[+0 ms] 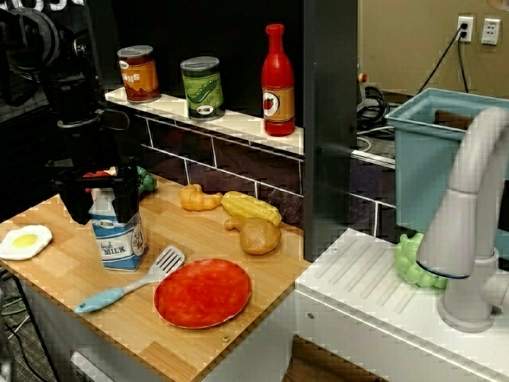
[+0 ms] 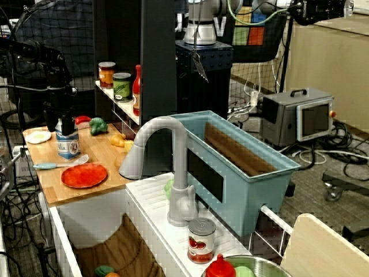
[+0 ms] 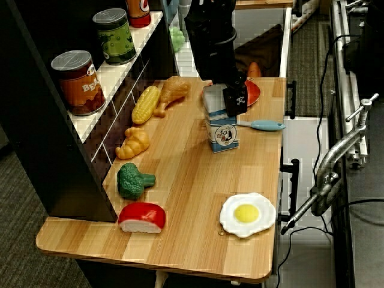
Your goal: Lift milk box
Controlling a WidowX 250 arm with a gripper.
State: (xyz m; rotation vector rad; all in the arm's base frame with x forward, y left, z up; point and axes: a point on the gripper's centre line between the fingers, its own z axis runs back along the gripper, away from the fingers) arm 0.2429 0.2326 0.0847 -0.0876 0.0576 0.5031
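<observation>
The milk box (image 1: 119, 239) is a small carton with a white gabled top, light-blue sides and "MILK" lettering. It stands upright on the wooden counter (image 1: 71, 278), and its base looks to rest on the wood. It also shows in the side view (image 2: 68, 144) and the overhead view (image 3: 223, 133). My black gripper (image 1: 102, 199) comes down from above, with its fingers against both sides of the carton's top. It also shows in the side view (image 2: 63, 122) and the overhead view (image 3: 219, 96). The gripper hides the gable.
A blue-handled spatula (image 1: 127, 286) and a red plate (image 1: 203, 292) lie right beside the carton. A fried egg (image 1: 24, 241) lies at the counter's left edge. Corn (image 1: 250, 208), a chicken drumstick, a croissant (image 1: 199, 198) and broccoli (image 3: 133, 180) lie along the back wall. Cans and a ketchup bottle (image 1: 277, 83) stand on the shelf.
</observation>
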